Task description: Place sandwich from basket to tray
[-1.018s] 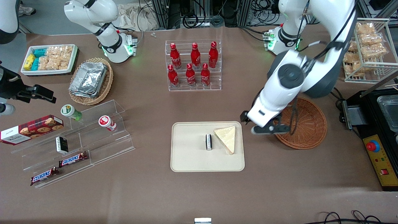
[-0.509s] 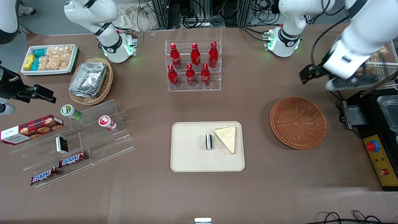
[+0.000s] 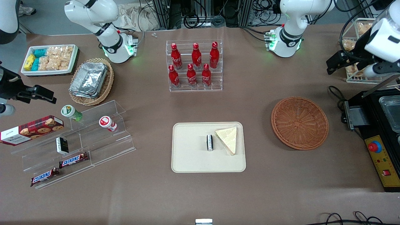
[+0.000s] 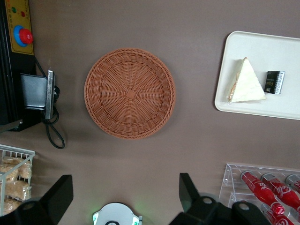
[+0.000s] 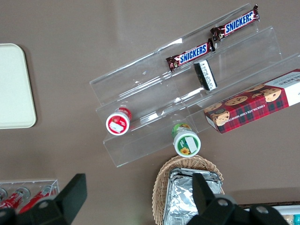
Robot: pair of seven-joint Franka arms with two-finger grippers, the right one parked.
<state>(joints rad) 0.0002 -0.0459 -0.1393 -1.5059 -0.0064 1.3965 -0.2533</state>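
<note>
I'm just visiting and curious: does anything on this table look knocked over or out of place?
No: on the clear acrylic step shelf, the green-capped bottle and red-capped bottle stand upright. The triangular white-bread sandwich sits neatly on the cream rectangular tray. The gripper hangs open, high above the table.

Gripper (image 3: 350, 69): mine, above the working arm's end of the bench, jaws spread wide; the arm that carries it is cut off by the front view's edge. Wire rack (image 3: 351, 43) of snack bags: partly hidden by my gripper. Tray (image 4: 225, 101): one end cut off in the left wrist view. Red bottles (image 4: 269, 185): only part in that view. Small dark packet (image 3: 210, 142) on the tray: label too small to read. Black machine (image 3: 382, 131): cut by the front view's edge.
</note>
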